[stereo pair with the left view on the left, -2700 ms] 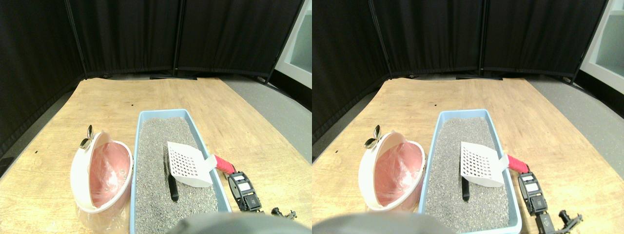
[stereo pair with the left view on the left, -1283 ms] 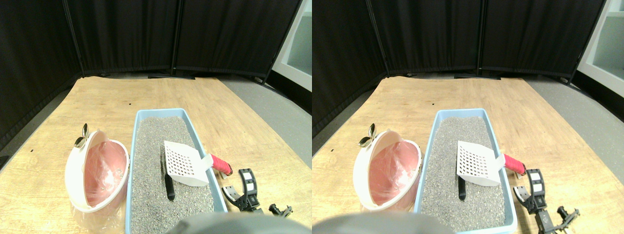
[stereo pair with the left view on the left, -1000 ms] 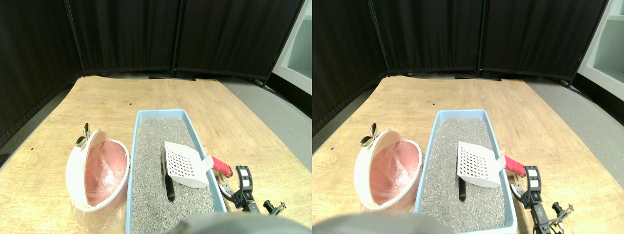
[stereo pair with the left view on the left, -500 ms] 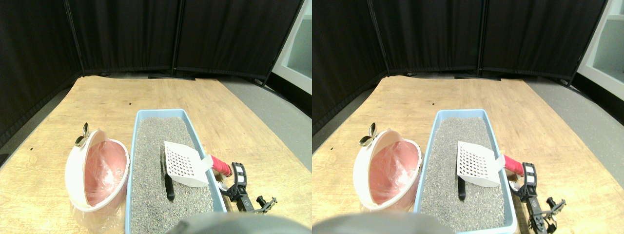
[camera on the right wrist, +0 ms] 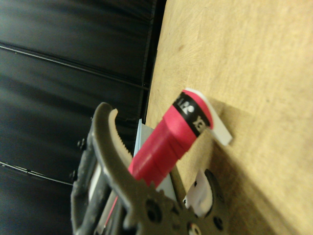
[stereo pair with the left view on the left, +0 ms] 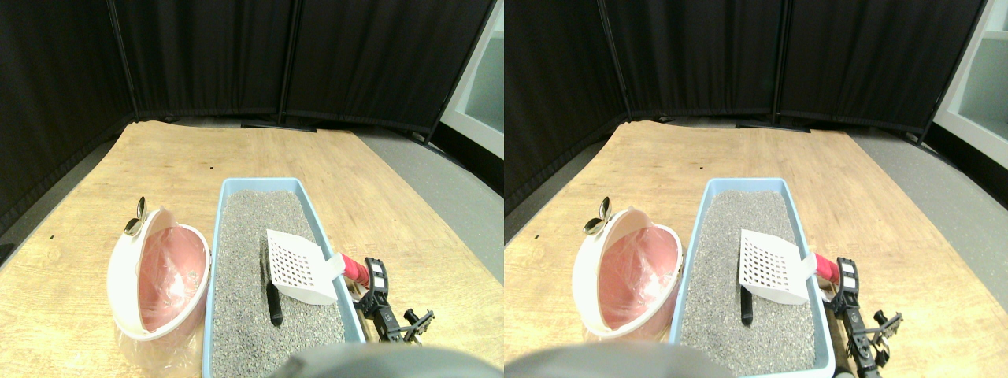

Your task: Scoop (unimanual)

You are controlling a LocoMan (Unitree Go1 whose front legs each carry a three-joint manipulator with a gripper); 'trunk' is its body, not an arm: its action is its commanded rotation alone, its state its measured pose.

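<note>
Left of the blue litter tray (stereo pair with the left view on the left: 224, 236) stood a white bin (stereo pair with the left view on the left: 122, 272) with a pink liner. The white slotted scoop (stereo pair with the left view on the left: 298, 266) (red-wrapped handle (camera on the right wrist: 168, 139)) lay inside the tray on grey litter, its handle crossing the tray's right rim. There the right gripper (stereo pair with the left view on the left: 370, 285) straddled the handle, jaws apart.

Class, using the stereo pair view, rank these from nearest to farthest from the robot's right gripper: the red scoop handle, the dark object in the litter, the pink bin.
From the right gripper:
1. Red scoop handle, right beside it.
2. Dark object, in the litter, mid-tray.
3. Pink bin, beyond the tray's far side.
</note>
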